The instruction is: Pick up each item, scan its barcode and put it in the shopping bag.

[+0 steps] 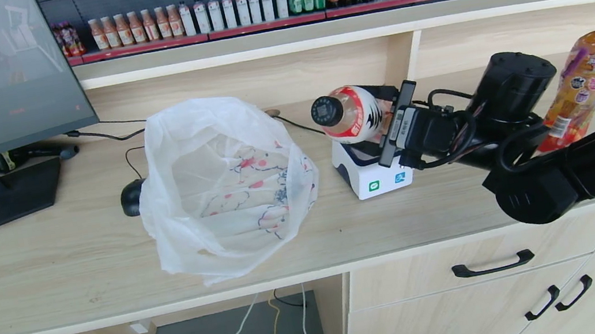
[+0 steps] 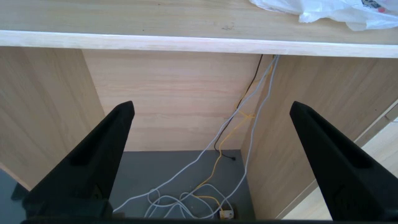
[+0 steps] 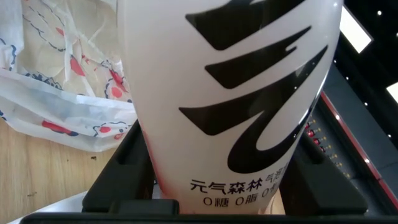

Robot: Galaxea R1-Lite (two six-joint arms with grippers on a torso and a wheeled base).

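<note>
Head view shows the right fingers (image 1: pixel 404 105) clamped round the white bottle (image 1: pixel 351 115). It lies on its side over the scanner (image 1: pixel 375 179), cap end toward the shopping bag (image 1: pixel 224 183) just beside it on the left. Its barcode is hidden. Below the worktop (image 2: pixel 186 25), the left fingers (image 2: pixel 102 155) hang wide apart, empty.

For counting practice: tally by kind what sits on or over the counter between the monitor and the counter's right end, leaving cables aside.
Bottles: 2, the white bottle held, the purple-capped bottle standing
Shopping bag: 1
Scanner: 1
Mouse: 1
Total: 5
</note>
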